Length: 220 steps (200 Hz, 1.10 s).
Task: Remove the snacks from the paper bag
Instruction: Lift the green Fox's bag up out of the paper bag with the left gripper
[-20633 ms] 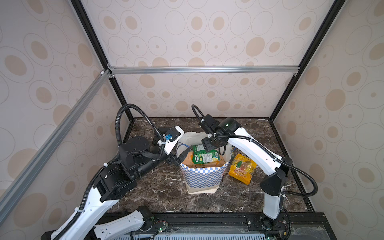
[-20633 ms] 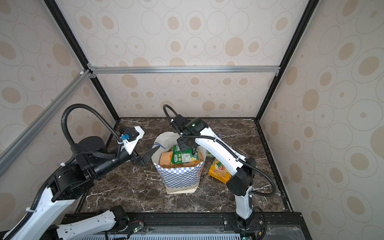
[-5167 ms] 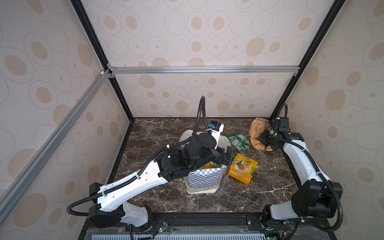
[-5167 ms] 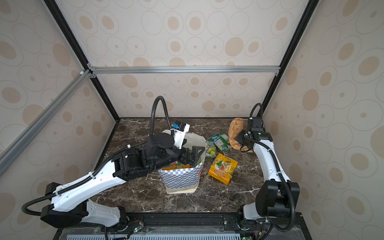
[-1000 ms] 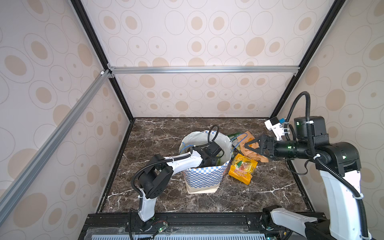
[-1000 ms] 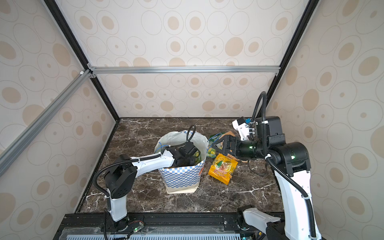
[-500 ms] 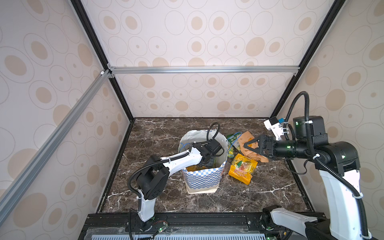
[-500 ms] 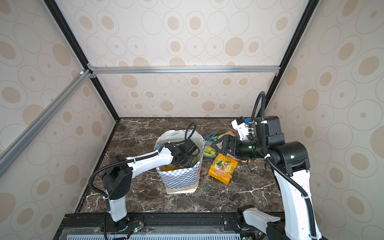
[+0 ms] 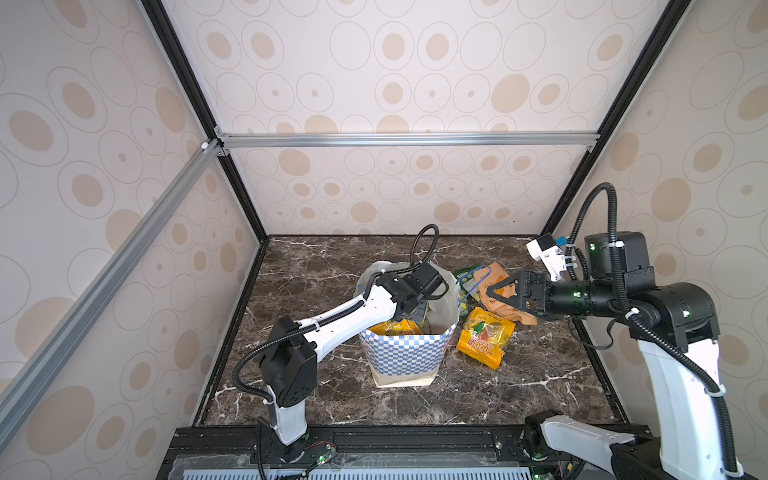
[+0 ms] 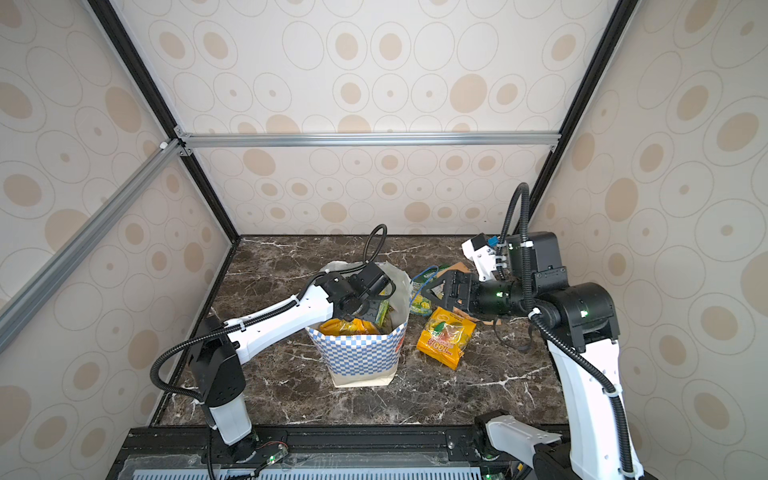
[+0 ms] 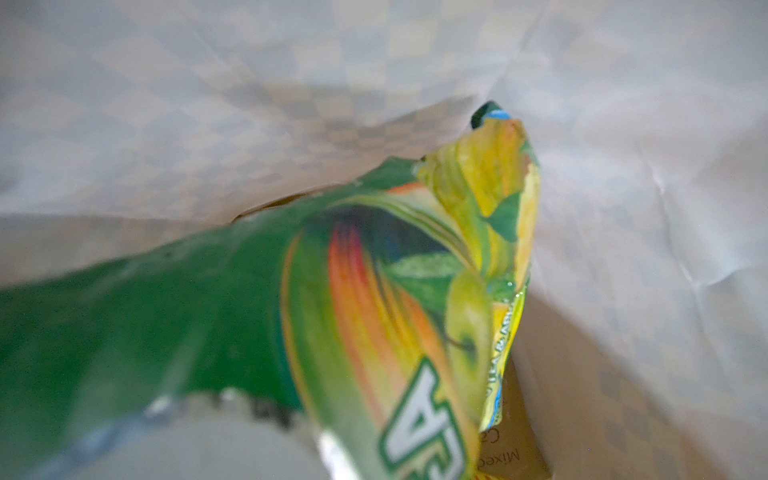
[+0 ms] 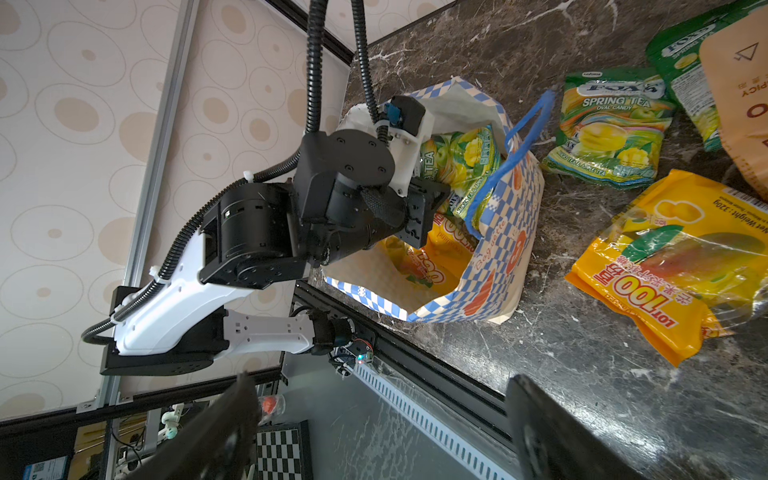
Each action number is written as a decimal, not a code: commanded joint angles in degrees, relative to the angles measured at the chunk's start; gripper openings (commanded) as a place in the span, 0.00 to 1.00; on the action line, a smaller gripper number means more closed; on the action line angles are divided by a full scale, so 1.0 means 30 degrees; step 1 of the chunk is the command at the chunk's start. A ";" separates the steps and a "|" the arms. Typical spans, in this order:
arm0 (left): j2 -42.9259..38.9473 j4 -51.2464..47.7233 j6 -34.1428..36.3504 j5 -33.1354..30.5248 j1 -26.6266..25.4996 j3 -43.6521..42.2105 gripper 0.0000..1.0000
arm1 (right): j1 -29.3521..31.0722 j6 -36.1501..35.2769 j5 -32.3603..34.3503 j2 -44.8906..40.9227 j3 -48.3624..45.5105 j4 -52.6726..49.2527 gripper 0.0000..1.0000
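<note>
left gripper (image 9: pixel 413 309) is down in the paper bag (image 9: pixel 405 353) mouth, jaws pinched on a green packet (image 12: pixel 459 166) tilted near the bag's right wall. a second yellow bag (image 12: pixel 419 266) lies below it inside. right of the bag on the marble table (image 9: pixel 332 266), bunched close: yellow gummy bag (image 9: pixel 484 338), two loose green packets (image 12: pixel 611 124), tan chips bag (image 12: pixel 731 104). right gripper (image 9: pixel 494 296) hovers above the chips bag, jaws spread wide, empty. blue cord handle (image 12: pixel 519 137) droops off the bag's right rim. open marble left of and in front of the bag.
</note>
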 commanded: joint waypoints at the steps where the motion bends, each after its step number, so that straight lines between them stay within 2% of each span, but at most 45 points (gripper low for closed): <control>1: -0.1233 -0.0502 -0.0231 -0.0763 0.0160 0.1479 0.00 | 0.0101 0.0011 0.0131 -0.0108 -0.0100 -0.0134 0.95; 139: -0.2920 -0.1546 0.0023 0.0305 0.0166 0.5612 0.00 | 0.0150 0.0043 0.1544 -0.0384 -0.0360 -0.0206 0.96; 179: -0.4263 -0.0595 -0.0280 -0.0599 0.0251 0.6800 0.00 | 0.0137 0.0334 0.1843 -0.0647 -0.0592 0.0185 0.96; 201: -0.5166 -0.0312 -0.0591 -0.0879 0.1039 0.7232 0.00 | 0.0135 0.0393 0.1989 -0.0823 -0.0734 0.0314 0.96; 220: -0.6069 -0.0500 -0.0828 -0.0754 0.2601 0.6959 0.00 | 0.0154 0.0451 0.2071 -0.0891 -0.0804 0.0374 0.96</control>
